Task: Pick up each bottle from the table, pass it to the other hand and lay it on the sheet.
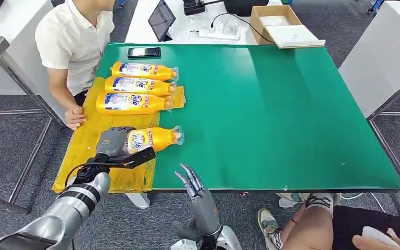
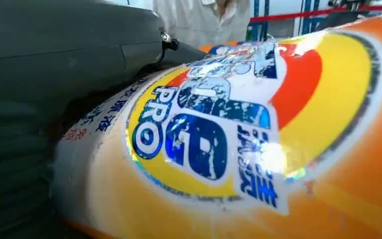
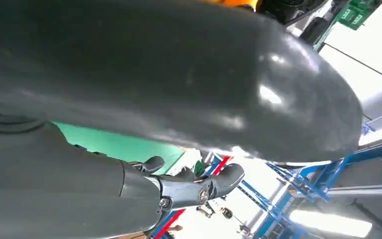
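Left robot hand (image 1: 115,144) grasps a bottle (image 1: 153,139), hiding its base; right robot hand (image 1: 194,183) hangs released.

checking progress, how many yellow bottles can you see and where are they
4. Three lie side by side on the yellow sheet: far bottle, middle bottle, near bottle. The fourth bottle is gripped by the left hand over the sheet's edge. None looks hidden.

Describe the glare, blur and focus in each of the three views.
Head view: sharp, soft ceiling glare on the green table. Left wrist view: the held bottle is too close, its label blurred with glints. Right wrist view: the robot hand is a dark blur against a blown-out bright background.
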